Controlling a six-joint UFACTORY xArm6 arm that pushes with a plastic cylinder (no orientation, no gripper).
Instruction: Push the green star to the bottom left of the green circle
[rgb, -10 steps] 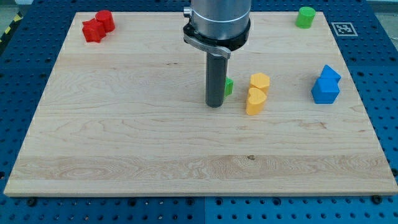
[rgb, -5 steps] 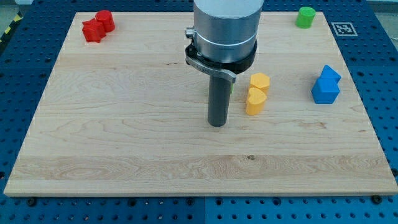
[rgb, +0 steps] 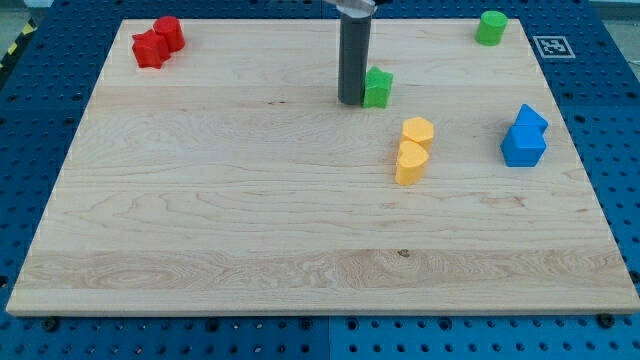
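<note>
The green star (rgb: 378, 87) lies on the wooden board in the upper middle. My tip (rgb: 351, 101) stands right against the star's left side, touching or nearly touching it. The green circle (rgb: 491, 27) sits near the board's top right corner, well to the right of and above the star.
Two yellow blocks (rgb: 414, 150) sit together below and right of the star. Two blue blocks (rgb: 524, 137) lie at the right edge. Two red blocks (rgb: 158, 42) lie at the top left corner. A fiducial marker (rgb: 552, 46) is beside the board's top right.
My tip has moved from the board's middle toward the view's top. The green star, half hidden behind the rod before, now shows higher up, just right of the tip.
</note>
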